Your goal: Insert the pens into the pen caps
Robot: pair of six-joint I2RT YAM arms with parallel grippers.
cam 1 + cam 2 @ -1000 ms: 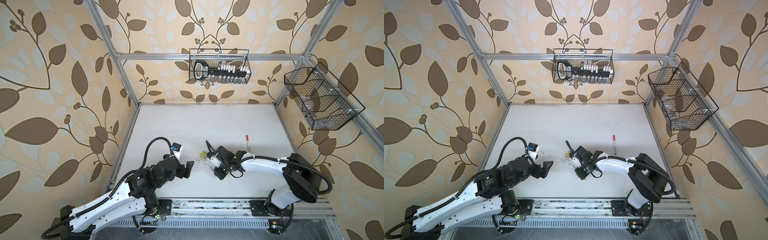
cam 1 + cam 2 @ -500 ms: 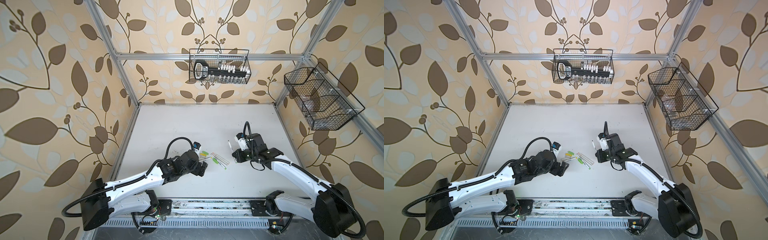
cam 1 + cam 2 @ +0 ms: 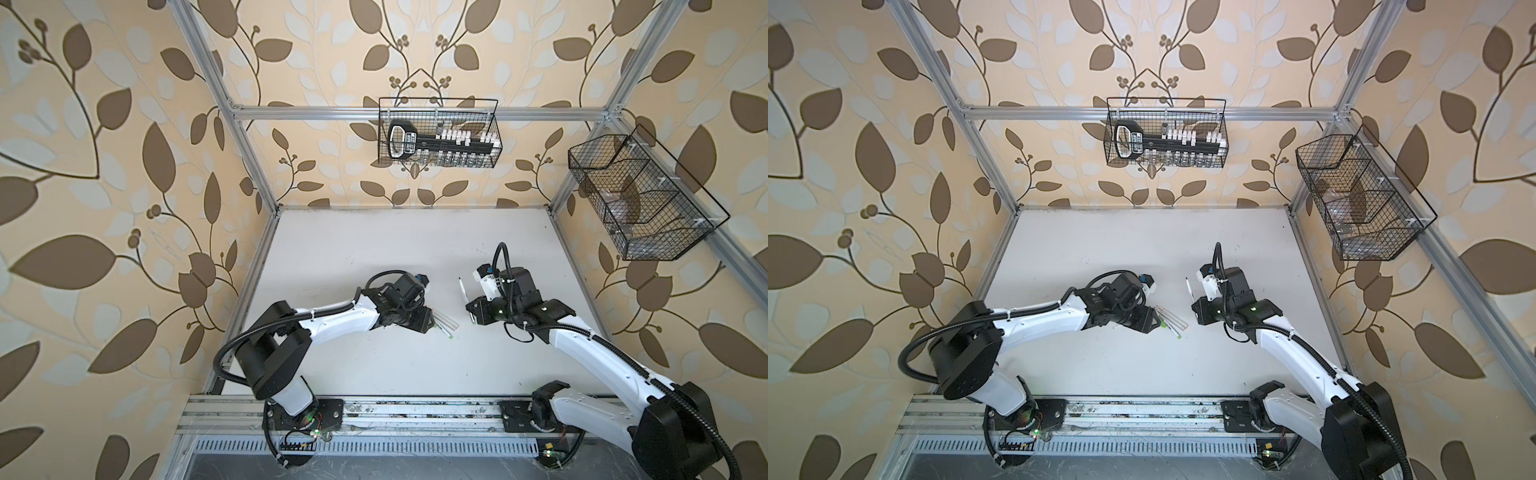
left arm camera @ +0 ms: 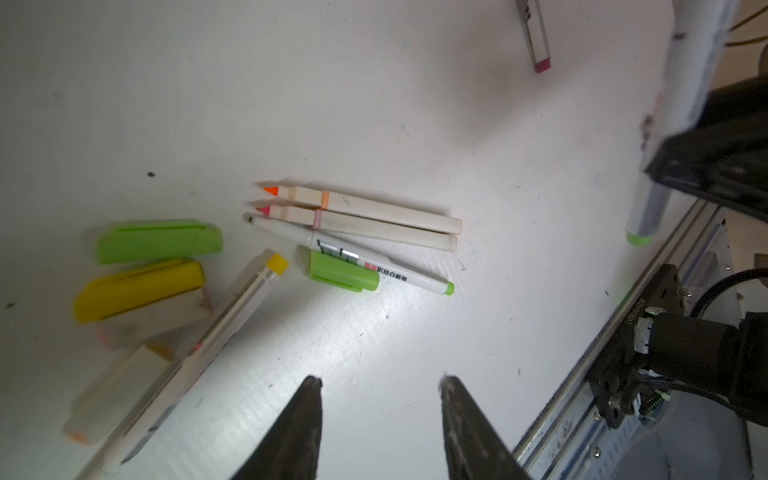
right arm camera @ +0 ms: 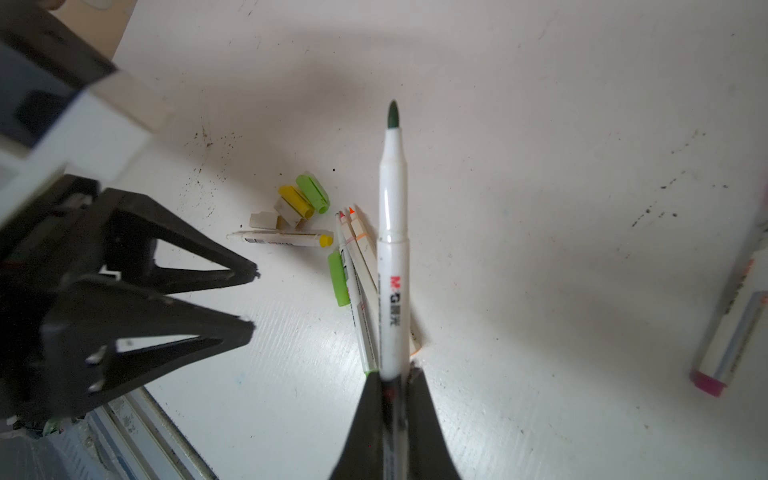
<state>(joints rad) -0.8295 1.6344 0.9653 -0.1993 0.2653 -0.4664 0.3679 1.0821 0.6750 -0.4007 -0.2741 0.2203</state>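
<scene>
A white pen (image 5: 392,232) with a dark green tip sticks out of my right gripper (image 5: 394,374), which is shut on its barrel; both top views show them right of centre (image 3: 464,295) (image 3: 1190,291). On the table lie three pens side by side: orange-tipped (image 4: 365,205), pink-tipped (image 4: 374,228) and green-ended (image 4: 374,266). A green pen cap (image 4: 340,272) touches the last one. Beside them sit a green cap (image 4: 158,241), a yellow cap (image 4: 137,291), whitish caps (image 4: 120,382) and a yellow-ended pen (image 4: 232,328). My left gripper (image 4: 380,382) hovers open and empty close to the pile (image 3: 442,324).
A pink-ended pen (image 5: 727,332) lies apart from the pile, near my right arm. Wire baskets hang on the back wall (image 3: 438,133) and the right wall (image 3: 640,199). An aluminium rail (image 3: 374,409) runs along the table's front edge.
My right gripper has carried the green-tipped pen from the pile to the right. My left gripper has moved in to the pile, and its jaws have narrowed.
</scene>
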